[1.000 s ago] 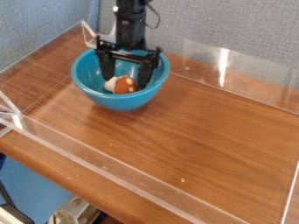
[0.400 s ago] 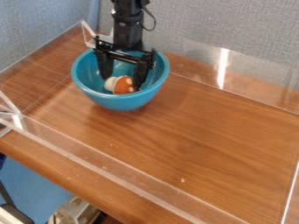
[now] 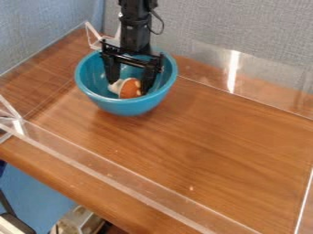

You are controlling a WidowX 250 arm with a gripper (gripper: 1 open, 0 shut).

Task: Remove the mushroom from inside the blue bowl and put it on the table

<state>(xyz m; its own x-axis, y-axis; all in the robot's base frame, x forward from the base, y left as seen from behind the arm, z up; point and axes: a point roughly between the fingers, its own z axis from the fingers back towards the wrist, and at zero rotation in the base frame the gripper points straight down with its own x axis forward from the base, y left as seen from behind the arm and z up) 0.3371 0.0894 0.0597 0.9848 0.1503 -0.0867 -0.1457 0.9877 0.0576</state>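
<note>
Camera view showed my gripper (image 3: 132, 75) pointing straight down inside the blue bowl (image 3: 126, 99), jaws spread wide and holding nothing, with the mushroom (image 3: 127, 88) lying just below and between the two fingers, toward the lower left of the claw's middle. I could make out that its stem pointed left. That bowl held only the mushroom, and the table (image 3: 184, 137) around it lay bare.

Single raised view, angled down across the table (image 3: 184, 137), moderately near
</note>
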